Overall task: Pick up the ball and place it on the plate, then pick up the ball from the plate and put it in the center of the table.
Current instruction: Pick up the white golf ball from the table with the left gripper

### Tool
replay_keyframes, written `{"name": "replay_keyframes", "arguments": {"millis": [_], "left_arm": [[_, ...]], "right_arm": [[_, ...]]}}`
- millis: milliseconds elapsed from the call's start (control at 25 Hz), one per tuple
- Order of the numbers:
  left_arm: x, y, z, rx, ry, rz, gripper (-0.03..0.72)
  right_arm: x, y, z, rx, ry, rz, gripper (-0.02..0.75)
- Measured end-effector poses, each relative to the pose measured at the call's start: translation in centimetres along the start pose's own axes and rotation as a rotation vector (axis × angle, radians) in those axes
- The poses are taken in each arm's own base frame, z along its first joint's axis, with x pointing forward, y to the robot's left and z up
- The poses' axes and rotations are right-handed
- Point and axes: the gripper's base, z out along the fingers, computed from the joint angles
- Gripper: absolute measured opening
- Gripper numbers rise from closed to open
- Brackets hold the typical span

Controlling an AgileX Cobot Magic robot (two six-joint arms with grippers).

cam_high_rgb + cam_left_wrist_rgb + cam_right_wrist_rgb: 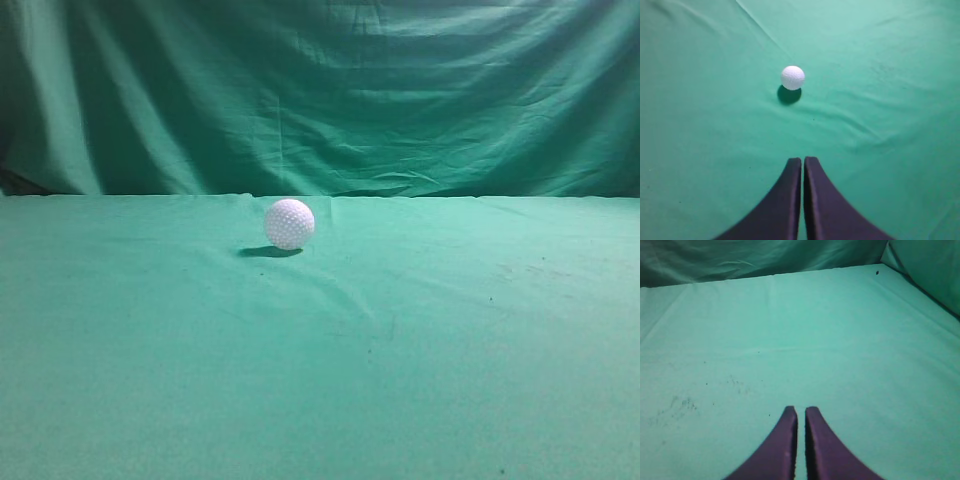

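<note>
The white dimpled ball [289, 223] rests on the light green table [320, 380], near its far edge, a little left of the middle, in the exterior view. It also shows in the left wrist view [792, 77], some way ahead of my left gripper [803, 160], which is shut and empty above the cloth. My right gripper [800, 410] is shut and empty over bare cloth; the ball is not in its view. Neither arm shows in the exterior view. No plate is in view.
A darker green draped backdrop [320, 90] hangs behind the table's far edge. The right wrist view shows the table's far edge and right corner [880, 267]. The cloth has shallow wrinkles [850, 120] and a few dark specks [680, 405].
</note>
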Motion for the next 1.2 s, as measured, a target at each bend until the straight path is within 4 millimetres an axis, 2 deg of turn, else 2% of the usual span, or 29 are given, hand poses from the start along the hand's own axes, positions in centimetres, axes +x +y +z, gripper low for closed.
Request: {"name": "replay_keyframes", "arguments": {"millis": [200,360,600,880,920,960,1120,1200], "left_arm": [[-3.1,0.3,4.3,0.114,0.114,0.093,0.0],[-4.8,0.0,8.8,0.173,0.232,0.199,0.0],[-6.0,1.6,16.2,0.195,0.39,0.132,0.0],[-6.4,3.5,23.6,0.234,0.559,0.152,0.0],[-6.7,3.6,24.2,0.24,0.571,0.158,0.048],[-6.6,3.8,24.9,0.247,0.587,0.162,0.048],[-7.5,3.9,26.7,0.261,0.587,0.179,0.281],[-8.2,3.5,27.3,0.263,0.568,0.195,0.447]], "right_arm": [[0.0,0.0,0.0,0.0,0.0,0.0,0.047],[0.0,0.0,0.0,0.0,0.0,0.0,0.047],[0.0,0.0,0.0,0.0,0.0,0.0,0.047],[0.0,0.0,0.0,0.0,0.0,0.0,0.047],[0.0,0.0,0.0,0.0,0.0,0.0,0.047],[0.0,0.0,0.0,0.0,0.0,0.0,0.047],[0.0,0.0,0.0,0.0,0.0,0.0,0.047],[0.0,0.0,0.0,0.0,0.0,0.0,0.047]]}}
